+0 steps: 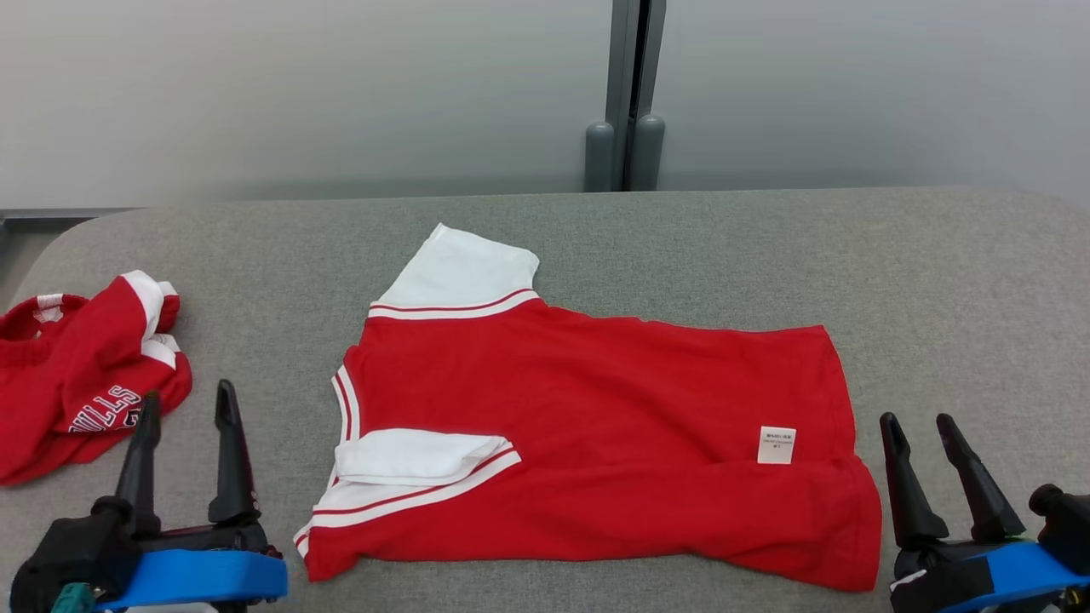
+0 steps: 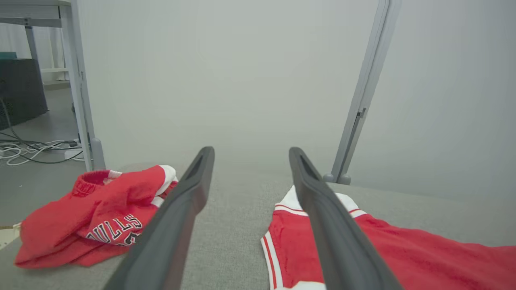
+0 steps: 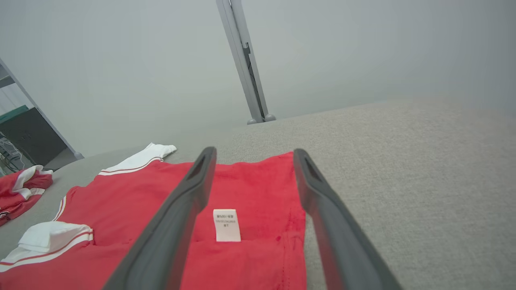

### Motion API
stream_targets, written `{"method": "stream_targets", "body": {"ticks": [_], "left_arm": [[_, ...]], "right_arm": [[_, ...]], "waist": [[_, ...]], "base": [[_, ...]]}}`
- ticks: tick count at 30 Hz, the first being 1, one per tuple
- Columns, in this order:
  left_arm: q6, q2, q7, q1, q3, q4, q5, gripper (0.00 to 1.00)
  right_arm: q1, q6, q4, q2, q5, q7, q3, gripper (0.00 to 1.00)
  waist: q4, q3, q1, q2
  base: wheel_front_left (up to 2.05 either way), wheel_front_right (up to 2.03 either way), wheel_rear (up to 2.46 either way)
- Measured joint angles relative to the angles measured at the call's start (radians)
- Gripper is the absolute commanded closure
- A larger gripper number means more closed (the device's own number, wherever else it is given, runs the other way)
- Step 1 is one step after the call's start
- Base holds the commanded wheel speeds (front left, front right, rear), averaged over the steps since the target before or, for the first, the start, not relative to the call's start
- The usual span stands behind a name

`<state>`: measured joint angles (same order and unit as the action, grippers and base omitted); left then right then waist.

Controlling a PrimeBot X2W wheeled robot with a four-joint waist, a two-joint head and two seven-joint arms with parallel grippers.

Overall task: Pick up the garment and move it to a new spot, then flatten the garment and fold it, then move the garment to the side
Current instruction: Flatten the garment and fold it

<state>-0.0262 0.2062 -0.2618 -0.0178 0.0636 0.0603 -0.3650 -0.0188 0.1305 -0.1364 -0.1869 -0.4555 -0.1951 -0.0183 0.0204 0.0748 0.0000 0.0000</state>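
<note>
Room: pale wall panels [image 1: 255,85] joined at 1 grey post [image 1: 630,85], close behind the far edge of the table.

Surface: grey fabric-covered table [image 1: 937,281], flat, with rounded far corners.

Task item: red shirt [image 1: 596,400] with white sleeves, spread at the middle of the table. Its long axis runs left to right, parallel to the near edge, with the collar end to the left and the hem to the right. The near sleeve [image 1: 409,455] is doubled back onto the body. A strip along the near edge appears to be folded over.

Other item: crumpled red Bulls shirt [image 1: 77,383] at the left edge, well apart from the task item.

Left gripper [image 1: 188,392]: jaws wide, nothing held, at the near edge between the 2 shirts and nearer the collar end.

Right gripper [image 1: 917,419]: jaws wide, nothing held, just beside the hem corner.

Judgement: each end is best taken by the arm on its own side.

White label [image 1: 776,444]: lies near the hem.
</note>
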Motion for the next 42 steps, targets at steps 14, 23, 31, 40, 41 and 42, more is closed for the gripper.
{"method": "stream_targets", "body": {"ticks": [14, 23, 31, 40, 41, 42], "left_arm": [[0.097, -0.016, -0.001, -0.074, -0.107, 0.033, 0.110, 0.00], [0.132, -0.025, -0.001, -0.084, -0.087, 0.091, 0.100, 0.00], [0.141, -0.019, -0.001, -0.083, -0.085, 0.132, 0.092, 0.00], [0.142, -0.005, -0.001, -0.083, -0.078, 0.146, 0.119, 0.00], [0.142, -0.009, -0.001, -0.083, -0.079, 0.146, 0.116, 0.00], [0.142, -0.010, -0.001, -0.083, -0.078, 0.147, 0.116, 0.00]], "right_arm": [[-0.055, 0.000, 0.006, 0.017, 0.129, -0.058, 0.019, 0.00], [-0.073, 0.000, -0.014, 0.024, 0.166, -0.063, -0.007, 0.00], [-0.073, 0.000, -0.016, 0.032, 0.179, -0.065, -0.010, 0.00], [-0.074, 0.000, -0.017, 0.036, 0.190, -0.066, -0.013, 0.00], [-0.074, 0.000, -0.017, 0.036, 0.191, -0.066, -0.013, 0.00], [-0.074, 0.000, -0.017, 0.036, 0.191, -0.066, -0.013, 0.00]], "waist": [[0.017, -0.039, 0.0000, 0.0000], [0.020, -0.059, 0.0000, 0.0000], [0.017, -0.077, -0.0001, 0.0000], [0.010, -0.086, -0.0001, 0.0000], [0.010, -0.087, 0.0000, 0.0000], [0.009, -0.086, -0.0001, 0.0000]], "base": [[0.00, 0.00, 0.00], [0.00, 0.00, 0.00], [0.00, 0.00, 0.00], [0.00, 0.00, 0.00], [0.00, 0.00, 0.00], [0.00, 0.00, 0.00]]}}
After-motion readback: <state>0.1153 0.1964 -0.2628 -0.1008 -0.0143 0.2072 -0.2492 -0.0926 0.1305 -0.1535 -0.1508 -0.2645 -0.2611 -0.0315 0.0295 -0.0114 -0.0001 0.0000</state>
